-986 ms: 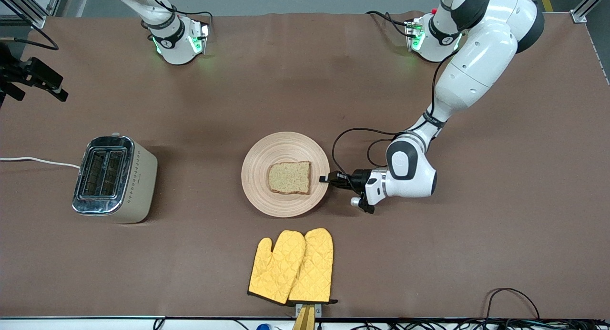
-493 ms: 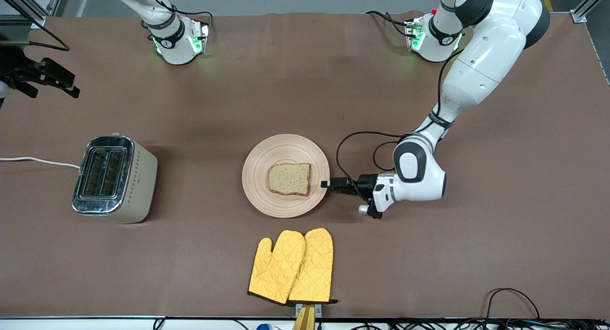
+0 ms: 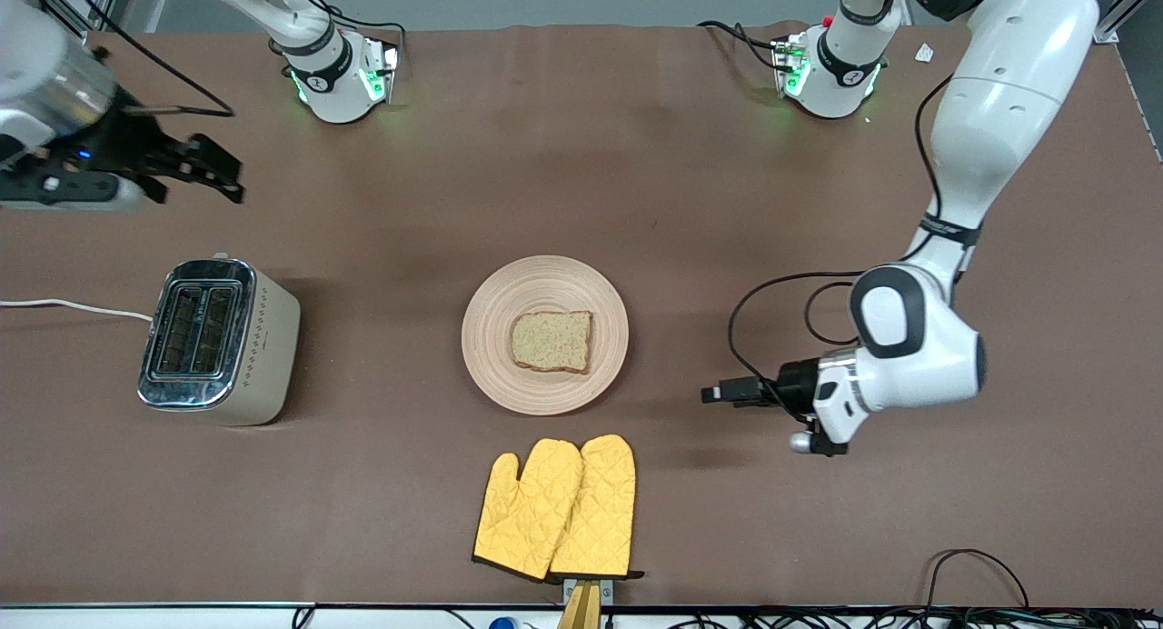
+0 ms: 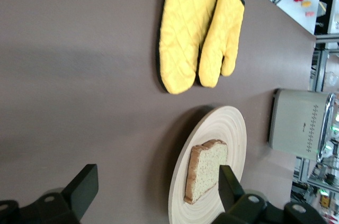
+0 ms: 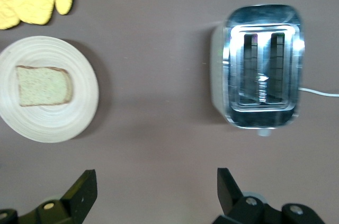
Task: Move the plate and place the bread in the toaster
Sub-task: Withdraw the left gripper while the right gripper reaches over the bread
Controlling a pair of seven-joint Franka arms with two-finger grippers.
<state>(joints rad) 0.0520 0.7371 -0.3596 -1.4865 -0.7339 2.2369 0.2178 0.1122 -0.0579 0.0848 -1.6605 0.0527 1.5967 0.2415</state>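
The round wooden plate (image 3: 495, 338) lies mid-table with the bread (image 3: 551, 340) slice on it. The cream toaster (image 3: 216, 340) stands toward the right arm's end, slots up and empty. My left gripper (image 3: 715, 393) is open and empty, low over the bare table beside the plate toward the left arm's end, apart from the rim. Its wrist view shows the gripper (image 4: 157, 189), plate (image 4: 228, 128), bread (image 4: 206, 173) and toaster (image 4: 296, 123). My right gripper (image 3: 221, 170) is open and empty, high over the table near the toaster. Its wrist view shows the gripper (image 5: 156, 189), toaster (image 5: 262, 65), plate (image 5: 79, 102) and bread (image 5: 42, 86).
A pair of yellow oven mitts (image 3: 559, 506) lies nearer the front camera than the plate, close to the table's front edge; it also shows in the left wrist view (image 4: 196, 28). The toaster's white cord (image 3: 73, 306) runs off the table's end.
My left gripper has drawn back from the plate's rim toward the left arm's end. My right gripper has swung in over the table near the toaster. The plate shifted very slightly.
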